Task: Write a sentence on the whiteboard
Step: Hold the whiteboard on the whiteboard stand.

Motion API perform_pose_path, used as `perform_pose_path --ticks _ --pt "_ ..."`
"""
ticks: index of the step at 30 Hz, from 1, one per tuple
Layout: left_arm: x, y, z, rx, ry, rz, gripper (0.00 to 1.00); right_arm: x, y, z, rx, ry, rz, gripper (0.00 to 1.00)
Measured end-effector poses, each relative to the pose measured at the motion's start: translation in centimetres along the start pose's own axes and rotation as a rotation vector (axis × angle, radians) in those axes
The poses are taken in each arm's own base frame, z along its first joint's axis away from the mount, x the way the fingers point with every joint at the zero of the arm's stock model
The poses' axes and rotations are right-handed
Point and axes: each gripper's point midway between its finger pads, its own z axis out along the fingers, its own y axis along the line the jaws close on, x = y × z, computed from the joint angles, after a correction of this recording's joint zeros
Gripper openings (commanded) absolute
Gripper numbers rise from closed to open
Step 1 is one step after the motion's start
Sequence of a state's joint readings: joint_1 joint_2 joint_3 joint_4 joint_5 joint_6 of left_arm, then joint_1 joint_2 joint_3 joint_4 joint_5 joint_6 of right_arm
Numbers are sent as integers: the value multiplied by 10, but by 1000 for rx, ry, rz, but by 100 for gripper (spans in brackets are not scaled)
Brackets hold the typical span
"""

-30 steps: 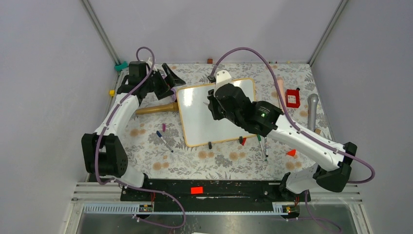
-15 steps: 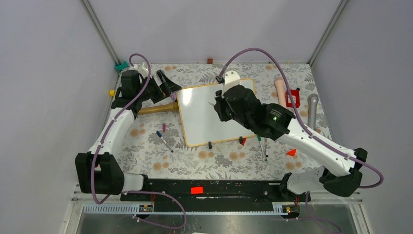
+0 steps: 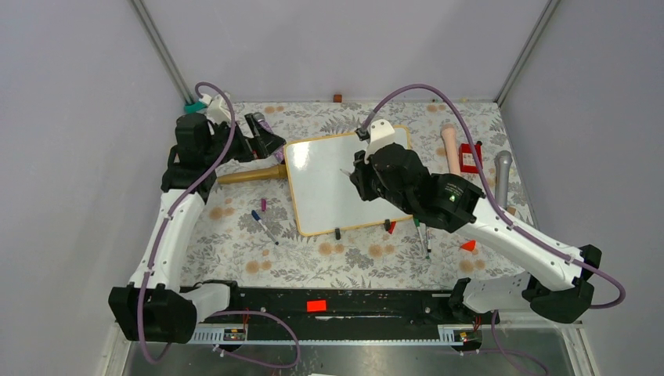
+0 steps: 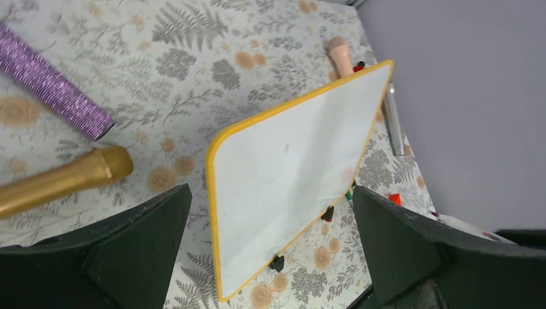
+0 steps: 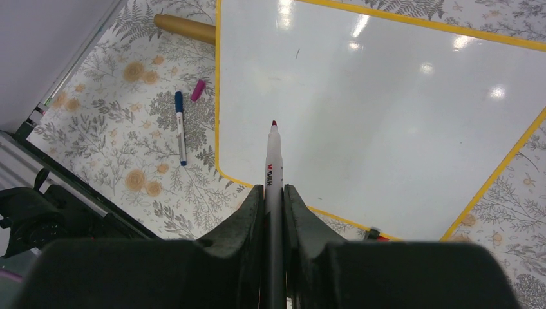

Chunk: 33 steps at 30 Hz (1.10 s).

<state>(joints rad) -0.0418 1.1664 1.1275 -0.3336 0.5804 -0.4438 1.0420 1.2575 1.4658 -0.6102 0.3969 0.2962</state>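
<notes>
The whiteboard (image 3: 321,196) lies flat on the floral table, its surface blank apart from faint specks; no sentence shows on it. It also shows in the left wrist view (image 4: 290,174) and the right wrist view (image 5: 399,129). My right gripper (image 3: 354,174) (image 5: 273,188) is shut on a white marker (image 5: 273,158) with a red-pink tip, held a little above the board's middle left. My left gripper (image 3: 262,142) (image 4: 270,188) is open and empty, raised beyond the board's far left corner.
A gold microphone (image 3: 250,174) and a purple glitter one (image 4: 51,84) lie left of the board. A blue marker (image 3: 264,226) and a pink cap (image 3: 264,204) lie at the near left, a green marker (image 3: 420,235) at the near right. A pink microphone (image 3: 451,149), a red box (image 3: 470,157) and a grey microphone (image 3: 501,178) are at the right.
My left arm has drawn back to the left, away from the board's corner. My right arm has shifted slightly right with the marker in it.
</notes>
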Motion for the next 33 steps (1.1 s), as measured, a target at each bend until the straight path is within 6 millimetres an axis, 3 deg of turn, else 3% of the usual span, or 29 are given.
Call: perform_pose_path --ticks 6,14,26,33 --pt "-5 -30 -8 143 -8 62 99 -1 5 -2 -30 -7 14 0" --pt "0 -47 -7 274 41 68 99 0 0 -12 -36 -27 23 0" --pt "4 -37 16 336 59 21 96 1 -1 -13 -35 -30 47 0" --pt "19 -8 31 320 82 -137 99 1 -2 -14 -28 -33 53 0"
